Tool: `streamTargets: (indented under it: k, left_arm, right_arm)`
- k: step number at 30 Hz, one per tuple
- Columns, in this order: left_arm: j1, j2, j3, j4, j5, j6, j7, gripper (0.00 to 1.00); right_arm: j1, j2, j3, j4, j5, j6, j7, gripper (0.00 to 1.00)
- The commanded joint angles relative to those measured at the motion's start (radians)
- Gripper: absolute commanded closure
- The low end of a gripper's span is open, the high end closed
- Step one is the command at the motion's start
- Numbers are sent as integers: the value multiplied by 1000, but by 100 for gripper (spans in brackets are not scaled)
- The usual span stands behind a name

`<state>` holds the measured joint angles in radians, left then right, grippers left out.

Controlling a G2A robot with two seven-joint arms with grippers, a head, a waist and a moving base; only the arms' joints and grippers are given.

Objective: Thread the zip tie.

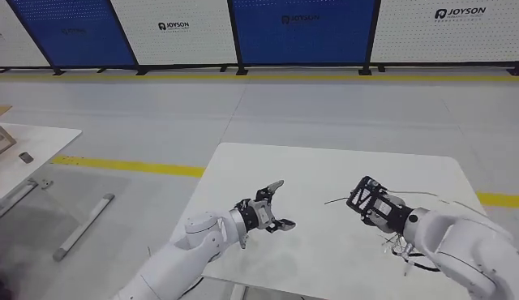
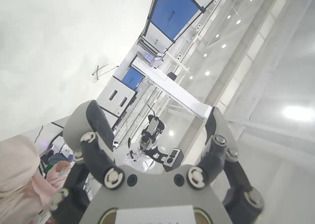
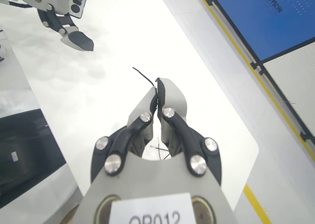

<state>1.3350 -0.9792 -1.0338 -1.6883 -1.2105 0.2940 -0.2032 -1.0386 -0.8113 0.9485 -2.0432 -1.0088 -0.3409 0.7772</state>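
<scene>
My right gripper (image 1: pixel 358 199) (image 3: pixel 156 88) hovers over the right half of the white table (image 1: pixel 324 164), shut on a thin black zip tie (image 1: pixel 336 200) (image 3: pixel 143 76). The tie's free tail sticks out past the fingertips toward the left arm. My left gripper (image 1: pixel 276 206) (image 2: pixel 157 121) (image 3: pixel 99 14) is open and holds nothing, a short way to the left of the tail and facing it. In the left wrist view the right gripper (image 2: pixel 152 133) shows farther off, with the tie's tip (image 2: pixel 150 108) above it.
Several loose black zip ties (image 1: pixel 397 247) (image 2: pixel 101 71) (image 3: pixel 161 149) lie on the table under and behind the right arm. Another white table (image 1: pixel 32 146) stands far left. Blue and white panels (image 1: pixel 300 16) line the back.
</scene>
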Motion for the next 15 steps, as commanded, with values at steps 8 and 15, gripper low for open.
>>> streamTargets:
  k: [8,15]
  left_arm:
    - [-12,-25,60,-64,11,-42,44,0]
    - [-14,-28,63,-63,-2,-44,36,0]
  right_arm:
    - [153,-25,-180,-31,-180,1,40,100]
    - [174,-31,-196,-20,-174,1,46,100]
